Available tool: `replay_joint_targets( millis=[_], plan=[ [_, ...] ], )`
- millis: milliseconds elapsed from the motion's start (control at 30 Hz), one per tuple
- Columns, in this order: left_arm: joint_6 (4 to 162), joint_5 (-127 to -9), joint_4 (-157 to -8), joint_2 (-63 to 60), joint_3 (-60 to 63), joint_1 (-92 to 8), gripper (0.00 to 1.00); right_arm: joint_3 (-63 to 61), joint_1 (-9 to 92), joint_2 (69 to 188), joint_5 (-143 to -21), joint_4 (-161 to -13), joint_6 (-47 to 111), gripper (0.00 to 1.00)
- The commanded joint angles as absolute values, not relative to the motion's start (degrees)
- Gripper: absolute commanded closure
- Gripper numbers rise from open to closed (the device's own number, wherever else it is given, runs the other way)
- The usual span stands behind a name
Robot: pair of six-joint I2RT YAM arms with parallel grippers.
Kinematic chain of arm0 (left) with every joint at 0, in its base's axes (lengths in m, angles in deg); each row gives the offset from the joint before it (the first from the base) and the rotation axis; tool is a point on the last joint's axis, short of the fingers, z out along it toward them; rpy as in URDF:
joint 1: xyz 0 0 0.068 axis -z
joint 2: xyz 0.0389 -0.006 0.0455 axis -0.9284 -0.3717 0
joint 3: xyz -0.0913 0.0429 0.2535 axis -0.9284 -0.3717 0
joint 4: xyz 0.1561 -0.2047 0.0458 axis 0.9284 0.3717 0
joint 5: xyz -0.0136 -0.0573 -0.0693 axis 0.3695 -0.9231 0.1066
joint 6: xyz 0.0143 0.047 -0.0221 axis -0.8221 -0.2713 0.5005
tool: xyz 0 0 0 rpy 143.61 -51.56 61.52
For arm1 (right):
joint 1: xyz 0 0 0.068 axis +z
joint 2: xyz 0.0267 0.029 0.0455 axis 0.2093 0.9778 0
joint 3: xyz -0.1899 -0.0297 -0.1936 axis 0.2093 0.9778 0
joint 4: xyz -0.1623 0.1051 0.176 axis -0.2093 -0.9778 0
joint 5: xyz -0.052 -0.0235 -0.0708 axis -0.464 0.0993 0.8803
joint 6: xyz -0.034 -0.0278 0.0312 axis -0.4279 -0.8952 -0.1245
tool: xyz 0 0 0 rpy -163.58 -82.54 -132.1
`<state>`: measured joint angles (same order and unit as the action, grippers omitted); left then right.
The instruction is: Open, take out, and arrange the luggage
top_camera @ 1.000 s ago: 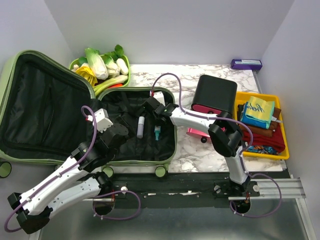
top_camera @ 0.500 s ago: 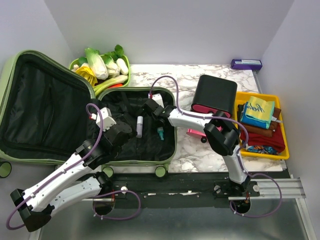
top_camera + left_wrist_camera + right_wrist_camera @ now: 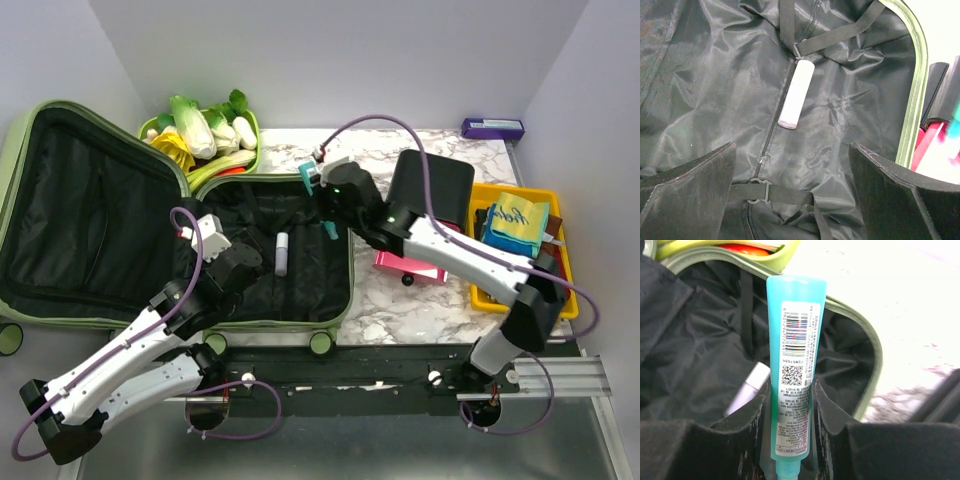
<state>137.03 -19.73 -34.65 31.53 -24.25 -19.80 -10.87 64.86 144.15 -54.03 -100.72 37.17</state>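
The pale sage-green hard-shell plastic suitcase (image 3: 915, 100) has creased, shiny black cloth lining (image 3: 715, 90); the teal plastic tube (image 3: 795, 370) looks smooth and translucent; the marbled worktop (image 3: 390, 310) glossy.

teal tube (image 3: 796, 340) middle hidden inside right tool (image 3: 789, 405), luggage (image 3: 90, 230) lid cut by left edge

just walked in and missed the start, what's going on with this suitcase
The suitcase lies open on the table. The right gripper is shut on a teal tube, holding it in the air over the case's far rim. The left gripper hangs open over the black lining, where a white tube lies loose. Folded clothes sit in the yellow tray at the right.
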Motion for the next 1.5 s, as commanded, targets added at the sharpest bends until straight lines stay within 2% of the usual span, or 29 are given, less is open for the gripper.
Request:
replay_joint_targets(
  millis=[0, 33, 67, 133, 333, 467, 800, 1467],
  plan=[
    [136.2, -20.7, -35.3, 32.3, -23.8, -20.2, 0.01, 0.2, 63.6, 135.0, -57.7, -97.1, 20.0, 0.99],
    [136.0, -20.8, -35.9, 32.3, -23.9, -20.2, 0.01, 3.1, 63.5, 130.8, -59.6, -96.4, 11.3, 0.99],
    [135.8, -21.1, -36.4, 32.2, -24.0, -20.3, 0.01, 9.5, 63.2, 128.9, -62.3, -96.1, 6.8, 0.99],
    [134.7, -21.7, -38.0, 32.0, -24.3, -20.3, 0.01, 14.2, 60.3, 125.5, -68.7, -96.5, 0.0, 0.99],
    [132.7, -21.8, -40.4, 29.7, -23.9, -20.5, 0.01, 25.6, 50.7, 112.7, -82.9, -97.5, -3.1, 0.99],
    [130.6, -22.6, -43.0, 27.6, -23.4, -20.6, 0.01, 30.5, 49.2, 109.9, -81.4, -97.4, -5.8, 0.99],
    [127.0, -23.9, -44.3, 20.0, -19.3, -21.0, 0.01, 33.2, 42.0, 110.5, -80.6, -99.2, -8.2, 0.99],
    [122.7, -27.8, -45.2, 14.3, -16.0, -23.7, 0.01, 36.7, 39.1, 111.9, -72.7, -100.2, -2.6, 0.93]
  ],
)
